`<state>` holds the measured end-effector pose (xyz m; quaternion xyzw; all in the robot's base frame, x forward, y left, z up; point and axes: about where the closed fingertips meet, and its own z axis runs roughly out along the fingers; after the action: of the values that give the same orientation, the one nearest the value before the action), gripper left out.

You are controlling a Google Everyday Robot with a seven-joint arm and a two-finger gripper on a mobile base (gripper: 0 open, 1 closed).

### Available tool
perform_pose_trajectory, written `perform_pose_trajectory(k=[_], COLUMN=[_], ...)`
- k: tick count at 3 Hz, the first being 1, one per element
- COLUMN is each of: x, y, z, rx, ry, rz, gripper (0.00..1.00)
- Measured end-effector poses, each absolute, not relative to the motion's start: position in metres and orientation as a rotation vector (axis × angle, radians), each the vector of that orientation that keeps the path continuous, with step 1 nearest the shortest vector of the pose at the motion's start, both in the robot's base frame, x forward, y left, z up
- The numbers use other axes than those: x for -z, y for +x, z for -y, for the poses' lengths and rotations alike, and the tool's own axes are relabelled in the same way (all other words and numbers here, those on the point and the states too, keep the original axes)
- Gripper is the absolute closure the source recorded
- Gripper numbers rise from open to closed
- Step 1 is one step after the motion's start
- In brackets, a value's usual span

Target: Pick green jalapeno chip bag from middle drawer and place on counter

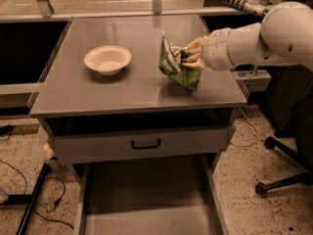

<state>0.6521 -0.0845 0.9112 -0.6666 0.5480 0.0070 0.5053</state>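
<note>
The green jalapeno chip bag [174,64] is held over the right half of the grey counter [122,89], its lower corner touching or nearly touching the surface. My gripper [191,59] comes in from the right on a white arm and is opening at the bag's right side. The middle drawer [146,199] is pulled open below the counter, a plain grey tray with nothing visible on its floor.
A white bowl [108,59] sits on the counter's left half. A shut grey drawer with a black bar handle [145,144] lies under the counter. An office chair base [286,177] stands on the floor at the right. Cables lie on the floor at the lower left.
</note>
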Motion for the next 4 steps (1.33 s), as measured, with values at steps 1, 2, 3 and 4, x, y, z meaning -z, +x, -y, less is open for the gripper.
perform_pose_trajectory(k=[1, 2, 3, 4], x=[-0.9112, -0.9111, -0.9111, -0.9111], y=[0.6521, 0.6521, 0.6521, 0.6521], z=[0.0845, 0.0844, 0.0844, 0.0844], rx=[-0.017, -0.017, -0.017, -0.017], ry=[-1.608, -1.608, -1.608, -1.608], rz=[-1.322, -1.322, -1.322, -1.322], gripper=[0.59, 0.36, 0.12, 0.0])
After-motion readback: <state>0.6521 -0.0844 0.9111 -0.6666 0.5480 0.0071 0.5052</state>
